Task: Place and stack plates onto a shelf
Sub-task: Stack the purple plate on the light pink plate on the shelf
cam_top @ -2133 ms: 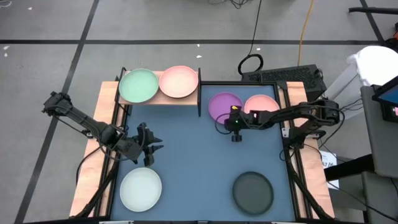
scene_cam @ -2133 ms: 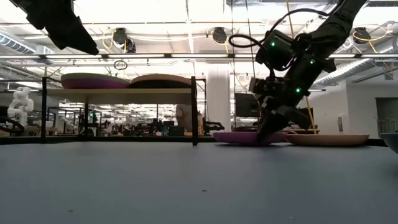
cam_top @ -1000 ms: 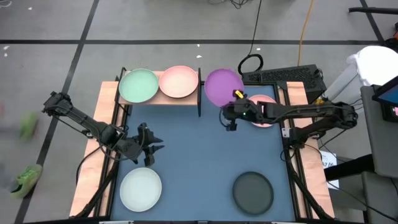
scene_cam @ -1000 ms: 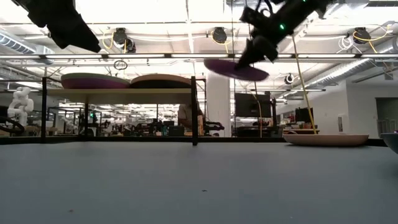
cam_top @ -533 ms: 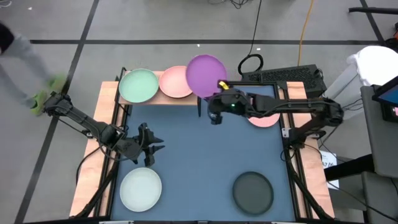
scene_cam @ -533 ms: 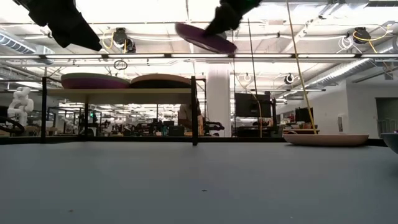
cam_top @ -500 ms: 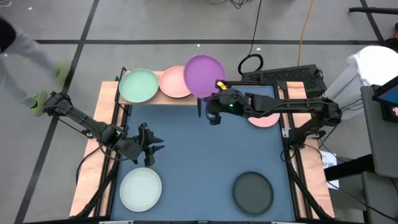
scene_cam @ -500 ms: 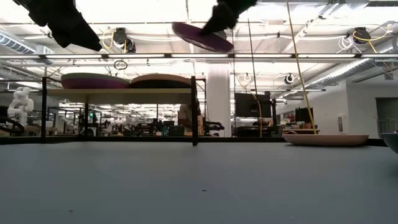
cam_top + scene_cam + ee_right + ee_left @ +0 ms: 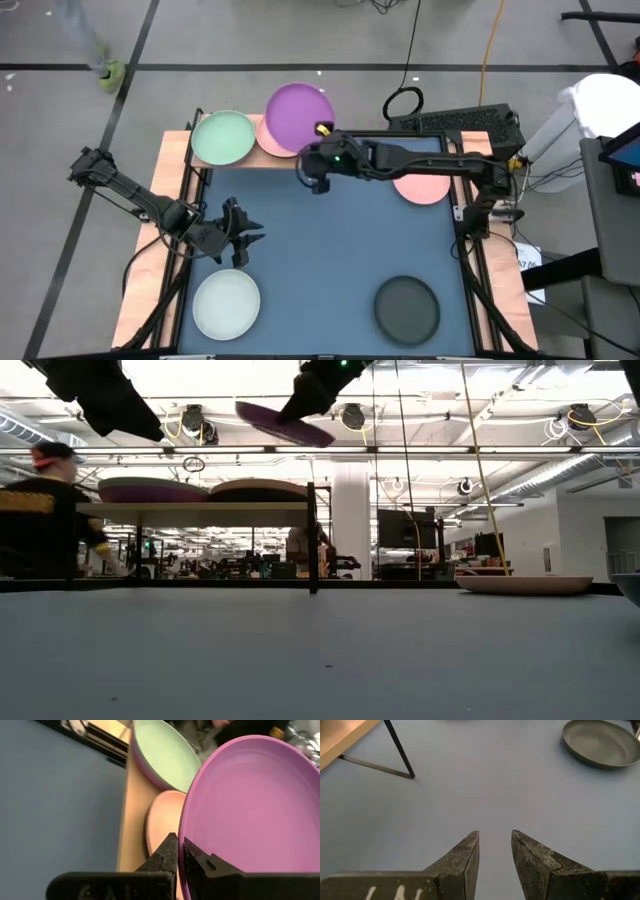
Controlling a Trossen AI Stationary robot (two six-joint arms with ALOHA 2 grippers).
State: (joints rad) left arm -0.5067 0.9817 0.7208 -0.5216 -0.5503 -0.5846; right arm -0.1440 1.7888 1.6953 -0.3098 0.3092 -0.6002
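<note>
One purple plate [image 9: 298, 118] rides above the shelf [image 9: 258, 159], its rim pinched in my right gripper [image 9: 318, 146], over the pink plate [image 9: 162, 827]. My left gripper [image 9: 493, 851] hovers with fingers apart near the whitish plate [image 9: 226, 305]. No writing is readable.

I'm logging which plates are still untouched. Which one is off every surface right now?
The purple plate: the right gripper pinches its rim, holding it in the air above the shelf; the others lie flat.

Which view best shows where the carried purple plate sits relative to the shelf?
High view: the purple plate overlaps the pink plate on the shelf. Low view shows it well above the shelf. Right wrist view shows the right gripper pinching its rim. Left wrist view misses it.
</note>
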